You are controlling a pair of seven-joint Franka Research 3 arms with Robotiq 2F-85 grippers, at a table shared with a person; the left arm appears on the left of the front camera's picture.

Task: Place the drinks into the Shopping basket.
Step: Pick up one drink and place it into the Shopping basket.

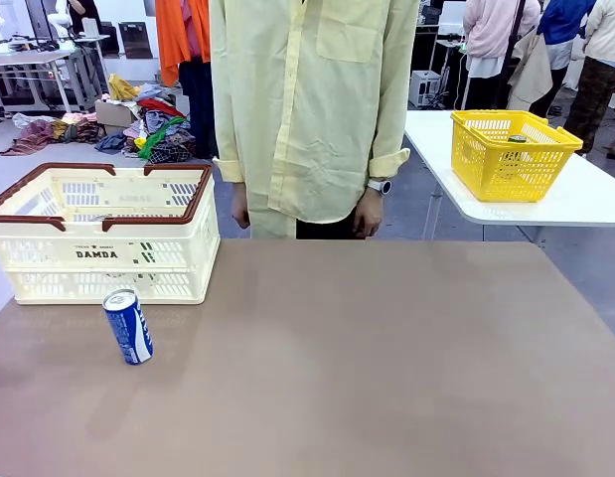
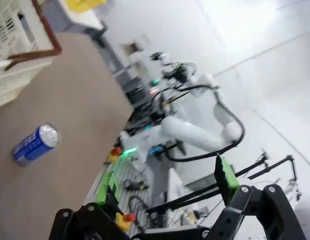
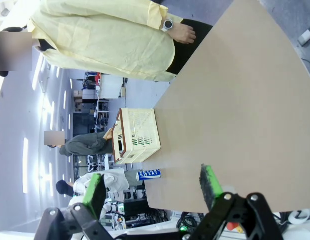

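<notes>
The left claw (image 2: 165, 182) and right claw (image 3: 152, 187) hung released and empty. The blue can (image 2: 35, 143) stood well ahead of the left one, where an off-centre approach might topple it.

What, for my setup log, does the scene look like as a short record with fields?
can: blue-and-white, upright on the table, just in front of the basket, outside it
basket: cream, at the table's far left
person: standing at the far edge, hands lowered
left end effector: open, empty
right end effector: open, empty
</notes>
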